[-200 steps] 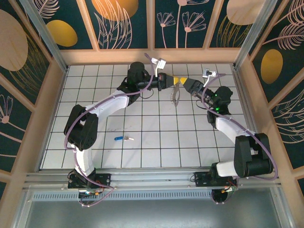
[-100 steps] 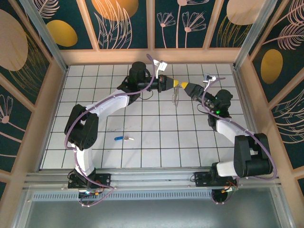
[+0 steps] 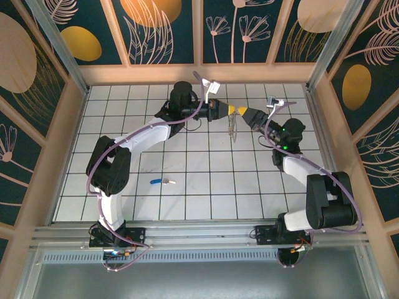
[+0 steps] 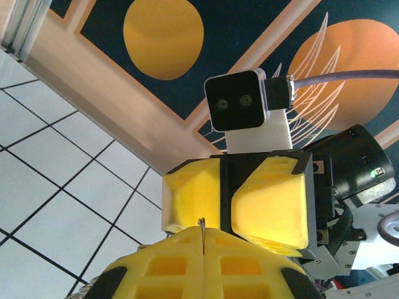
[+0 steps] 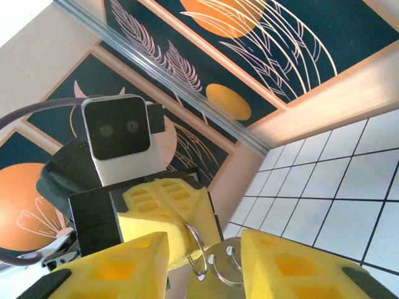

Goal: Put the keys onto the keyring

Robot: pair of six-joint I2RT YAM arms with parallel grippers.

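The light, floppy keyring [image 3: 233, 129] dangles above the bench [image 3: 206, 193], clenched in the left gripper [image 3: 228, 109], its thin, stiff metal ring [image 5: 218, 266] between the right gripper's [image 3: 241, 111] part-open jaws and likely the firmest hold, while the small, slippery key [image 3: 162, 182] lies well apart on the tiles.

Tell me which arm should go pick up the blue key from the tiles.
Right, probably. The left tool is shut on the keyring, holding it up; the right tool is open and grips nothing. The blue key lies nearer the left base, though.
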